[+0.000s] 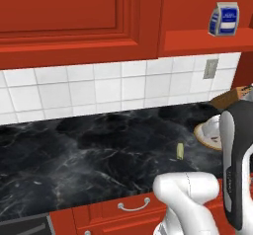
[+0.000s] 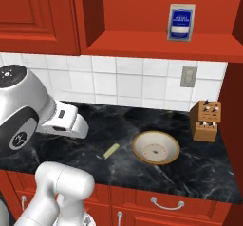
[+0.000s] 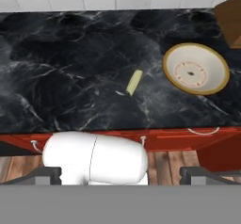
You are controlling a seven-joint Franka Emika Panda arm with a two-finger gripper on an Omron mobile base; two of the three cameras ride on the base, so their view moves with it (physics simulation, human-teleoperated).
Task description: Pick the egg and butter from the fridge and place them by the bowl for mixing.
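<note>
Nearest the hand camera, the gripper (image 3: 120,173) hangs out past the counter's front edge, above the wooden floor (image 3: 164,164); its two dark fingertips (image 3: 44,175) stand spread as wide apart as they go, with nothing between them.

Beyond it, the butter (image 3: 133,82) lies flat on the black marble counter (image 3: 70,77), a pale-yellow stick well clear of the hand. In the hand view its long axis runs on a slant, the near end toward the lower left and the far end toward the upper right, which is the side where the bowl (image 3: 196,68) sits. From the right base view the butter (image 2: 111,150) slants the same way, its upper end pointing toward the bowl (image 2: 156,147); stick and bowl are near each other but apart, with bare marble between. In the left base view the butter (image 1: 180,151) looks almost upright on the picture, with the bowl (image 1: 210,132) to its right, partly behind the arm.

Right of the bowl, near the wall, stands a wooden knife block (image 2: 206,120). White tiles (image 2: 118,82) back the counter, with a grey wall outlet (image 2: 189,76) above the block. Red cupboards (image 2: 38,16) hang overhead, and a blue-and-white carton (image 2: 181,22) stands on their open shelf. Red drawers (image 2: 166,203) with curved handles run below the counter.
</note>
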